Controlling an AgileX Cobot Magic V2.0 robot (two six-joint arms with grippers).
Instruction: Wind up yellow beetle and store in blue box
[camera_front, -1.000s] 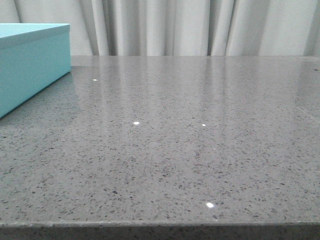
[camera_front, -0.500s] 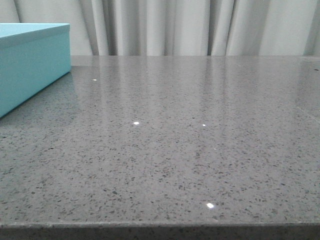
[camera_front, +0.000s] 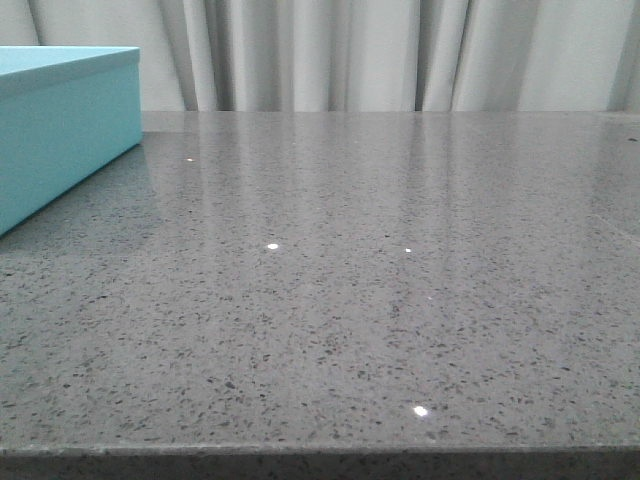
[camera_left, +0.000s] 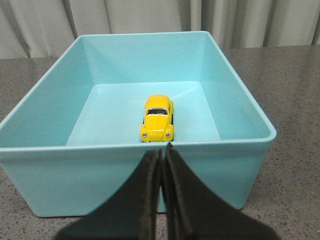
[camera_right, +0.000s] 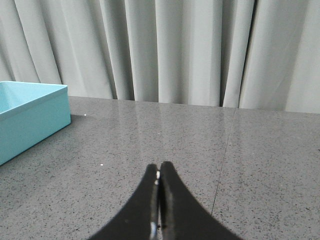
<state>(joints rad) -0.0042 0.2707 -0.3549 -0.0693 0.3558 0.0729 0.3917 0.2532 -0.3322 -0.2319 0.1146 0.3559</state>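
The yellow beetle stands on the floor of the blue box, near the wall closest to my left gripper, its nose toward that wall. My left gripper is shut and empty, outside the box in front of that wall. The blue box also shows at the far left in the front view and in the right wrist view. My right gripper is shut and empty above the bare grey table, well to the right of the box. Neither gripper shows in the front view.
The grey speckled table runs back to pale curtains. Its front edge shows at the bottom of the front view. A thin seam crosses the tabletop right of my right gripper.
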